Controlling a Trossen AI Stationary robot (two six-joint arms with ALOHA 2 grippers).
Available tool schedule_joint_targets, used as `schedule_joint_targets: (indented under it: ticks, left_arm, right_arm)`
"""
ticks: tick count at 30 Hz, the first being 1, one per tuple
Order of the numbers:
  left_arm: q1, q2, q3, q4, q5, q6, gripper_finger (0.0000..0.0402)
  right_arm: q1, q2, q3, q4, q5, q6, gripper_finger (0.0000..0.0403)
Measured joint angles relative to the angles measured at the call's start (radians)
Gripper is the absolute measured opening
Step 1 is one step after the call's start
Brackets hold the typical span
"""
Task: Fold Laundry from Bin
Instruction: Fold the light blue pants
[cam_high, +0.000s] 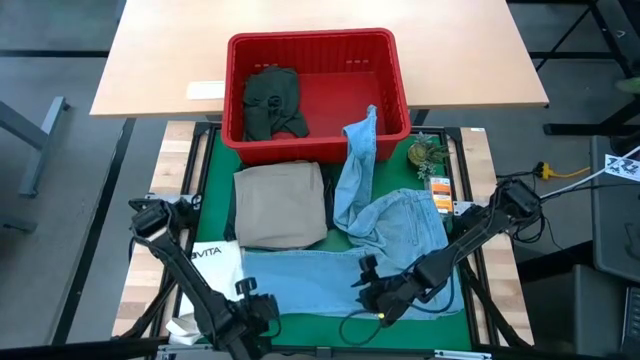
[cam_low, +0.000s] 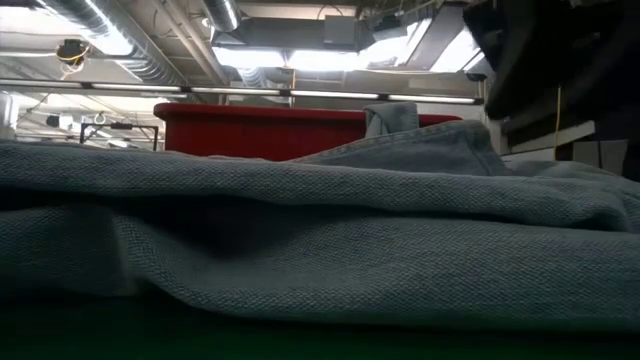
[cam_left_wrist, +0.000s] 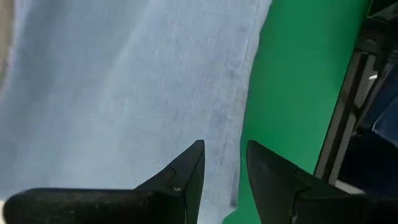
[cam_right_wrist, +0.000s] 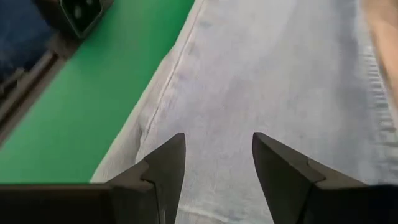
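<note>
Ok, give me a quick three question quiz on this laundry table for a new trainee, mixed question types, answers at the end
1. True or false: the red bin holds no laundry.
2. Which garment lies partly over the bin's rim? A) khaki trousers B) light blue jeans C) dark green piece
3. Fill in: both the left claw and right claw hover over the ___ jeans, fingers apart.

Key: 1 false; 2 B; 3 light blue.

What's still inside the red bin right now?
In the red bin, a dark green garment lies at one end. One light blue jeans leg drapes over the rim. Anything beneath the garment is hidden.
</note>
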Motion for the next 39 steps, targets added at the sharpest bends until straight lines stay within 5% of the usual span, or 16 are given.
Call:
schedule_joint_targets:
  ticks: [4,16,30,39]
  left_arm:
    - [-0.014,0.000,-0.082,0.094,-0.009,-0.074,0.0114]
    - [-0.038,-0.006,-0.303,0.380,0.177,-0.168,0.0114]
    - [-0.039,-0.002,-0.213,0.361,0.300,-0.055,0.0114]
    - [0.022,-0.002,-0.043,0.354,0.313,0.202,0.0114]
  right_arm:
    - [0.000,0.038,0.000,-0.001,-0.005,-0.007,0.0188]
    - [0.000,0.172,0.004,-0.010,-0.075,0.039,0.0188]
    - [0.001,0.092,0.052,-0.088,-0.181,0.004,0.0188]
    - [-0.015,0.045,0.242,-0.401,-0.086,-0.122,0.0188]
